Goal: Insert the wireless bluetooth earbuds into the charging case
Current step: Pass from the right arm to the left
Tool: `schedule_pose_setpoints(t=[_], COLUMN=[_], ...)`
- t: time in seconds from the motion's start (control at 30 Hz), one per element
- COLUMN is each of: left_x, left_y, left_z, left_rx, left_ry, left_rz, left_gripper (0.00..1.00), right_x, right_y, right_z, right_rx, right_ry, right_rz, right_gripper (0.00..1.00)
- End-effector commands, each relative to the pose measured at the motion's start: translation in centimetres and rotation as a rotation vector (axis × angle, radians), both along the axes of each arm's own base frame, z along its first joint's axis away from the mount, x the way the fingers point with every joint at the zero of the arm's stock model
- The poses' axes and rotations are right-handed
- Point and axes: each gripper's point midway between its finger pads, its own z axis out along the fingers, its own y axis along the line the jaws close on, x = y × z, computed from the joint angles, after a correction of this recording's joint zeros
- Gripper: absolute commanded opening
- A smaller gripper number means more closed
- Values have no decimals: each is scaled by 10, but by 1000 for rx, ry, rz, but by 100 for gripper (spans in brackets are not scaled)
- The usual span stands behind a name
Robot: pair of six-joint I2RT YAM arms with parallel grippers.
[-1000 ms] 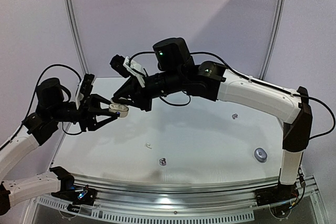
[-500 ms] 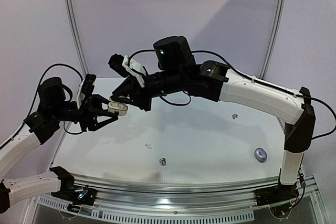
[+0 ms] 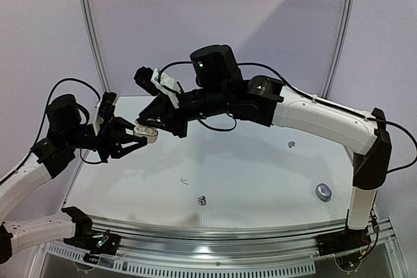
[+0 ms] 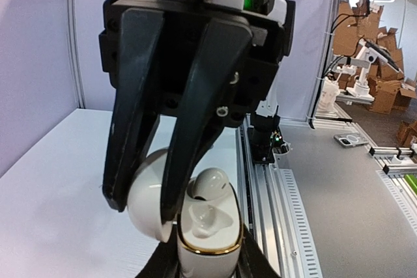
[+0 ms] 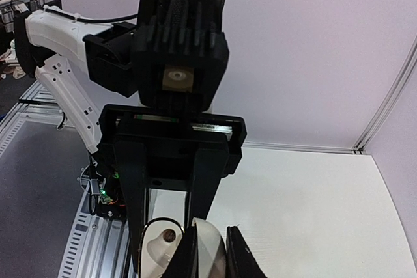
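Note:
The white charging case [image 3: 150, 134] with a gold rim [image 4: 210, 247] hangs in the air between both arms, its lid [image 4: 144, 194] swung open. My left gripper [image 3: 139, 137] is shut on the case body from the left. My right gripper [image 3: 152, 124] is shut on the lid [image 5: 210, 247]. One glossy white earbud [image 4: 212, 185] sits in the case's far socket, and the near socket [image 4: 207, 221] is bare. On the table lie a small white earbud [image 3: 185, 180] and two dark earbuds [image 3: 202, 200] [image 3: 291, 143].
A round grey-blue case [image 3: 323, 191] lies on the white table [image 3: 260, 174] at the right, near the right arm's base. A metal rail [image 3: 215, 232] runs along the near table edge. White flat walls close off the back.
My left gripper's jaws have drawn in tighter on the case body. The right arm and the case barely moved.

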Motion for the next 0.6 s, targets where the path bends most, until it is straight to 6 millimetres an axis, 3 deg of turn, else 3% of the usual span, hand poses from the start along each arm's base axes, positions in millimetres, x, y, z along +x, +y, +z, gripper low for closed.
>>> schedule_pose_setpoints(t=[0.0,0.1,0.3,0.57], left_x=[-2,-3,-4,-15], left_y=[-1,-1,0,1], left_z=[1,1,4,3], left_rx=[-3,-4,-10,-11], left_ry=[8,8,-31,-122], left_rz=[-13,-13,-14,-57], left_gripper=[17,1,0,0], right_x=[-10,-10,-3,16], right_y=[-7,-7,-7,-13], right_z=[26,26,21,12], right_rx=[52,54,39,41], right_ry=[-32,-34,-13,82], right_rz=[12,14,-32,-67], right_gripper=[3,4,29,33])
